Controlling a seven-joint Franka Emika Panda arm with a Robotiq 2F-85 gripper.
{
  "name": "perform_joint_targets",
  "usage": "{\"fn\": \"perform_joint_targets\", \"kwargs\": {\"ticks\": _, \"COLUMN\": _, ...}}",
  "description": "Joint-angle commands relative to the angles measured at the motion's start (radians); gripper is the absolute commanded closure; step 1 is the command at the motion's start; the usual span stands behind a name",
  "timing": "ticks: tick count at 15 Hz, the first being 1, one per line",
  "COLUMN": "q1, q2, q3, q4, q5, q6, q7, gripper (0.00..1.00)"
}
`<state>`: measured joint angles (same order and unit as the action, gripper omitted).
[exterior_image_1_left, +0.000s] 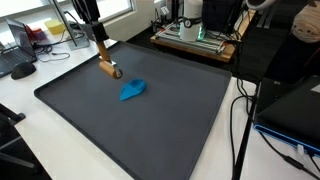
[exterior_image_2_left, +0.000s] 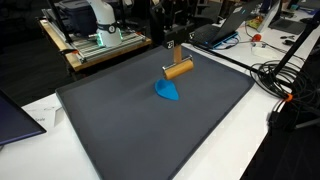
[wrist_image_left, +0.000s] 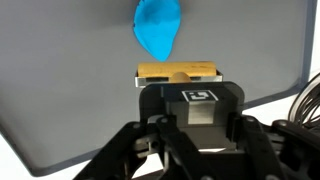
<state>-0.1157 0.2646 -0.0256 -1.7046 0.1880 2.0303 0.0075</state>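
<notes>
**Firmly clamped: pincer on a wooden roller**

The pincer (wrist_image_left: 180, 88) was closed on a wooden roller (wrist_image_left: 178, 73), gripping it by its handle in the wrist view. In both exterior views the roller hung tilted over the far part of a dark mat (exterior_image_1_left: 150, 130) that covered the white worktop (exterior_image_2_left: 255, 150). A flattened lump of blue dough (exterior_image_1_left: 132, 91) lay on the mat, apart from the roller. The roller was clear of the mat.

mat (exterior_image_1_left: 150, 130): lay open across lower frame. obstacles: blue object (exterior_image_1_left: 132, 91) sat centre; wooden roller (exterior_image_1_left: 109, 68) just upper left of it; cables (exterior_image_1_left: 237, 125) ran along right edge.
</notes>
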Motion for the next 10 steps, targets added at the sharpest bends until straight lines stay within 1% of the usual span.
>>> {"fn": "perform_joint_targets", "kwargs": {"ticks": 1, "q1": -0.002, "q2": 0.069, "q3": -0.04, "q4": 0.117, "q5": 0.008, "q6": -0.052, "q7": 0.136, "gripper": 0.77}}
{"fn": "perform_joint_targets", "kwargs": {"ticks": 3, "q1": -0.025, "q2": 0.09, "q3": -0.048, "q4": 0.135, "q5": 0.066, "q6": -0.046, "q7": 0.158, "gripper": 0.77}}
{"fn": "perform_joint_targets", "kwargs": {"ticks": 4, "q1": -0.05, "q2": 0.085, "q3": -0.031, "q4": 0.123, "q5": 0.142, "q6": 0.004, "q7": 0.091, "gripper": 0.77}}
{"fn": "perform_joint_targets", "kwargs": {"ticks": 5, "q1": -0.067, "q2": 0.055, "q3": -0.02, "q4": 0.096, "q5": 0.194, "q6": 0.028, "q7": 0.036, "gripper": 0.77}}
{"fn": "perform_joint_targets", "kwargs": {"ticks": 6, "q1": -0.033, "q2": 0.077, "q3": -0.042, "q4": 0.091, "q5": 0.109, "q6": 0.009, "q7": 0.092, "gripper": 0.52}}
{"fn": "perform_joint_targets", "kwargs": {"ticks": 8, "q1": -0.051, "q2": 0.072, "q3": -0.04, "q4": 0.093, "q5": 0.159, "q6": 0.022, "q7": 0.055, "gripper": 0.52}}
{"fn": "perform_joint_targets", "kwargs": {"ticks": 10, "q1": -0.053, "q2": 0.068, "q3": -0.038, "q4": 0.094, "q5": 0.164, "q6": 0.022, "q7": 0.052, "gripper": 0.52}}
